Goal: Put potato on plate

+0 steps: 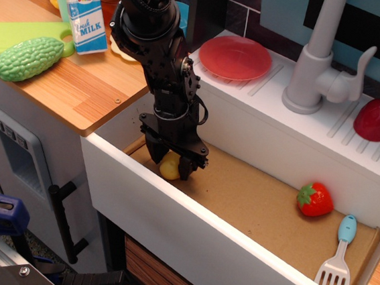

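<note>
One potato (169, 167), two plates (235, 57)

A red strawberry (315, 199) sat on the brown floor of the white sink basin (251, 202), over toward the right. Just beside it, a white spatula with a light blue handle (338, 258) lay in the right corner. Up on the drainboard there was a dark red fruit thing (374, 119) next to the grey faucet (319, 60). On the wooden table (81, 85) at left: a bumpy green gourd (27, 57), a milk carton (85, 11) and a green cutting board (18, 35).
</note>
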